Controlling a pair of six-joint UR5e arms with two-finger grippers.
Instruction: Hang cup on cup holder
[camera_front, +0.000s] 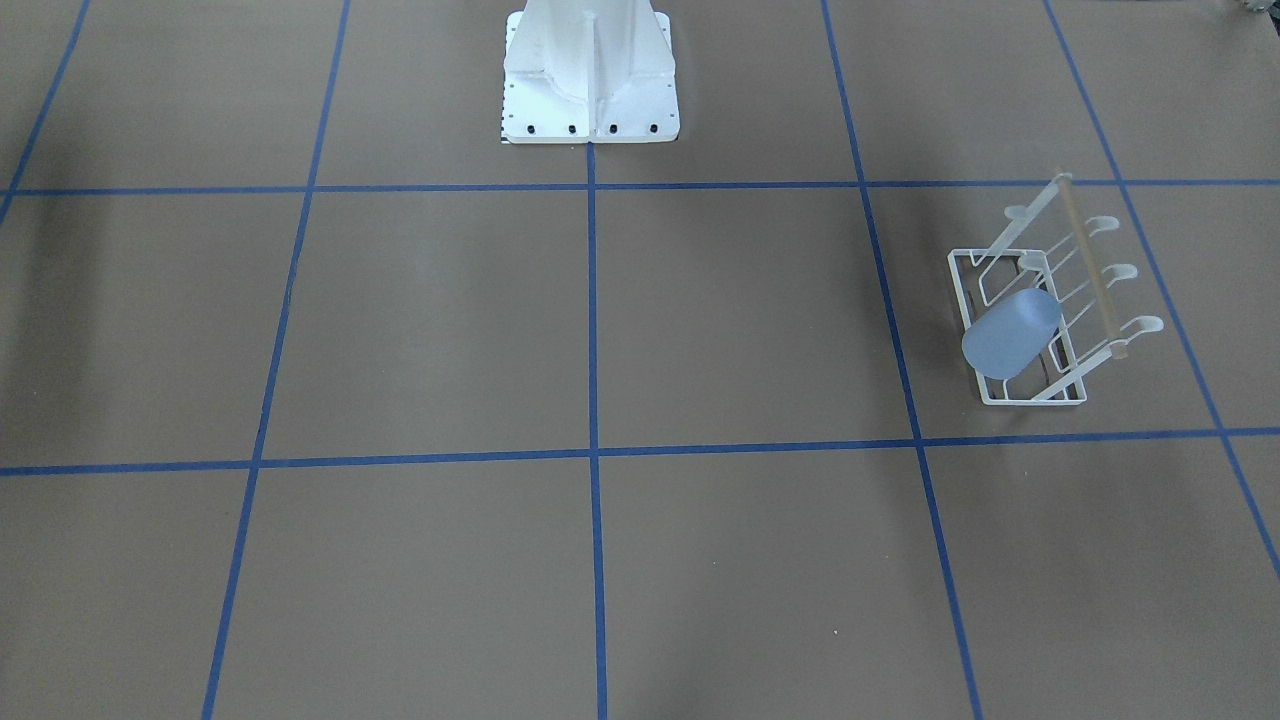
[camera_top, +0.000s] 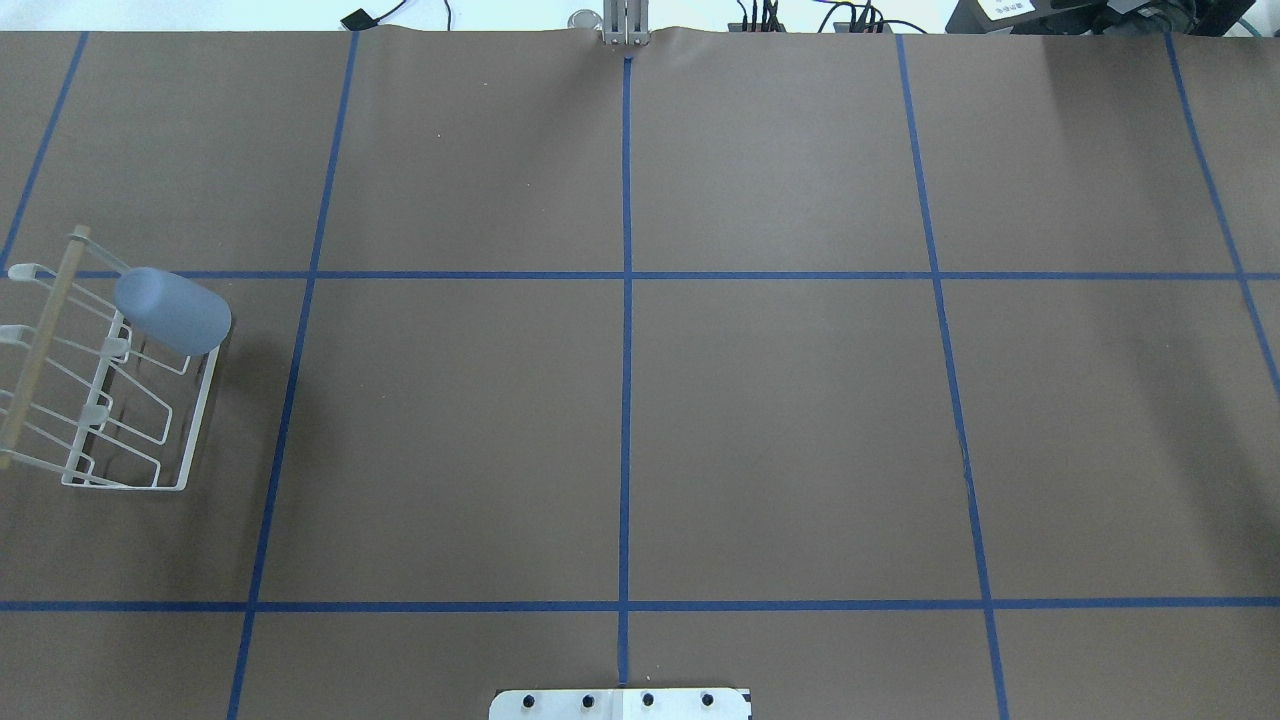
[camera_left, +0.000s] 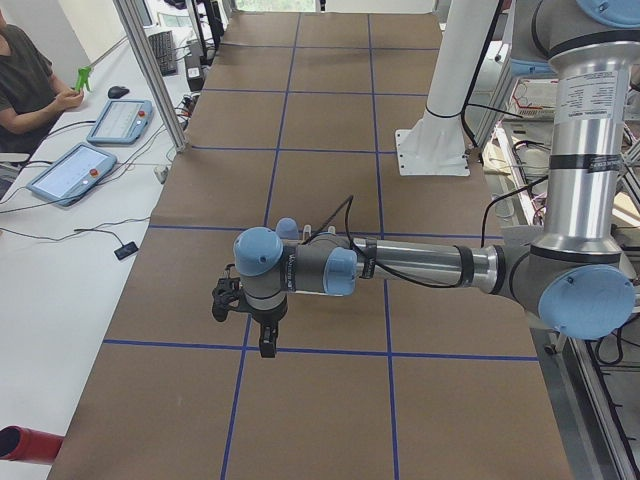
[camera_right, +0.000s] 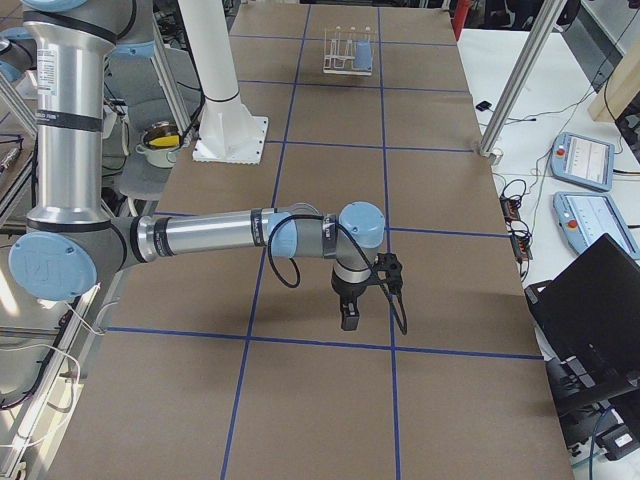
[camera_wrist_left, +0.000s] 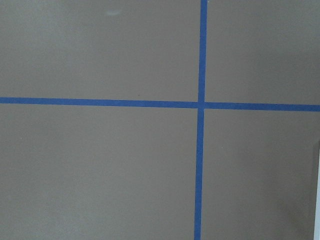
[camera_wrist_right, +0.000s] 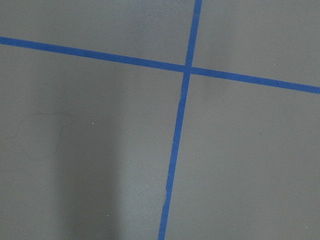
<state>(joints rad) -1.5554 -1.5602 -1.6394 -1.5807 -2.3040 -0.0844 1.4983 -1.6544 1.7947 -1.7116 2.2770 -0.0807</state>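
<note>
Far left of the counter (camera_top: 780, 420), the rack (camera_top: 40, 350) carries the cup (camera_top: 172, 310), tilted over a slanted peg at the end farther from the robot; hanging looks done to me; left hand (camera_left: 262, 335) hovers well apart, right hand (camera_right: 349, 318) likewise; clenched or released, I cannot tell; any retreat should swing wide of the rack, no jolts.

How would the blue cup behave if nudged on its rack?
The cup looks like smooth, light plastic, so it would probably shift easily. Tilted over a slanted peg of the cup holder, it may swivel or slide off. Round and handleless, it would likely roll afterwards.
</note>
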